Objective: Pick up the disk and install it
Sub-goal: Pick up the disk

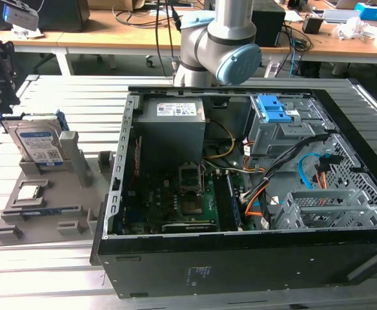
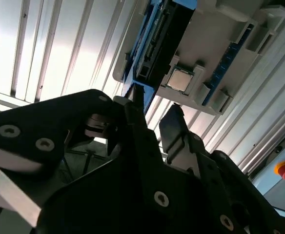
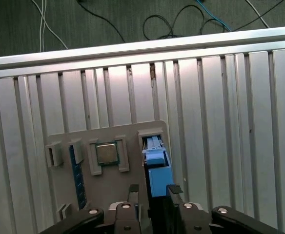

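**Open gripper lined up over edge-standing disk**

Gripper (image 2: pixel 154 105) spread apart, gripping nothing; hangs above the grey fixture (image 3: pixel 108 183). Beyond the 2 fingers (image 2: pixel 174 122) and not touching them: the disk (image 3: pixel 158 170), upright on edge in a slot at the fixture's edge, blue frame uppermost. Long axis apparently in line with the gap between the fingers.

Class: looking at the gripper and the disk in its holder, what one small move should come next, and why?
Probably lower straight down. The disk stands on edge in the grey holder; the gripper hangs above it, fingers apart and lined up either side, not yet gripping.
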Controlling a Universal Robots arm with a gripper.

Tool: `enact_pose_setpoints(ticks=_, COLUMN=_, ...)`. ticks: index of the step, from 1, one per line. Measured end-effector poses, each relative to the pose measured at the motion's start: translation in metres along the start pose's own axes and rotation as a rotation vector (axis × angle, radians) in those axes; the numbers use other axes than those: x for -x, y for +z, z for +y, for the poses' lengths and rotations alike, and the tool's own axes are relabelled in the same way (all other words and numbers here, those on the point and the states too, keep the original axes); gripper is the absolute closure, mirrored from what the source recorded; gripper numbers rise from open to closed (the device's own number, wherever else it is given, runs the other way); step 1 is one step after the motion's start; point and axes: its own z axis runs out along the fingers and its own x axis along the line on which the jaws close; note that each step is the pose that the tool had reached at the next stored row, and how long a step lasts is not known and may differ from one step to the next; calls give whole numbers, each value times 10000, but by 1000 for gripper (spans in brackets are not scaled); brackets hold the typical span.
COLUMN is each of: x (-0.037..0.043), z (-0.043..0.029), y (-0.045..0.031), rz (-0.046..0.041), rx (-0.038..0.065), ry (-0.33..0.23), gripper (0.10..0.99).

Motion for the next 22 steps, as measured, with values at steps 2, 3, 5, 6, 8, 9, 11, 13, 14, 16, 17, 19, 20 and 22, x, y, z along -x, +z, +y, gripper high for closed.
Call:
enact_pose_setpoints(ticks=2, x=0, z=0, y=0, rz=0, rx=0, ry=0, gripper=612)
enact_pose_setpoints(ticks=3, x=0, z=0, y=1, rz=0, rx=-1, ry=0, gripper=545)
enact_pose_setpoints(ticks=5, x=15, z=-2, y=6, rz=17, rx=-2, ry=1, gripper=545)
enact_pose_setpoints(ticks=6, x=36, z=-11, y=42, rz=48, rx=0, ry=-10, gripper=545)
enact_pose_setpoints(ticks=8, x=41, z=-14, y=86, rz=47, rx=-1, ry=-71, gripper=545)
enact_pose_setpoints(ticks=9, x=45, z=-11, y=124, rz=43, rx=-6, ry=-183, gripper=545)
enact_pose_setpoints(ticks=11, x=48, z=-10, y=166, rz=39, rx=-11, ry=-279, gripper=545)
enact_pose_setpoints(ticks=13, x=51, z=-11, y=206, rz=38, rx=-9, ry=-306, gripper=545)
enact_pose_setpoints(ticks=14, x=52, z=-17, y=225, rz=43, rx=27, ry=-316, gripper=545)
enact_pose_setpoints(ticks=16, x=57, z=-46, y=257, rz=49, rx=137, ry=-349, gripper=545)
enact_pose_setpoints(ticks=17, x=59, z=-60, y=279, rz=45, rx=133, ry=-436, gripper=545)
enact_pose_setpoints(ticks=19, x=63, z=-62, y=310, rz=38, rx=122, ry=-680, gripper=545)
enact_pose_setpoints(ticks=20, x=64, z=-62, y=319, rz=21, rx=116, ry=-836, gripper=545)
enact_pose_setpoints(ticks=22, x=65, z=-62, y=331, rz=-41, rx=108, ry=-1089, gripper=545)
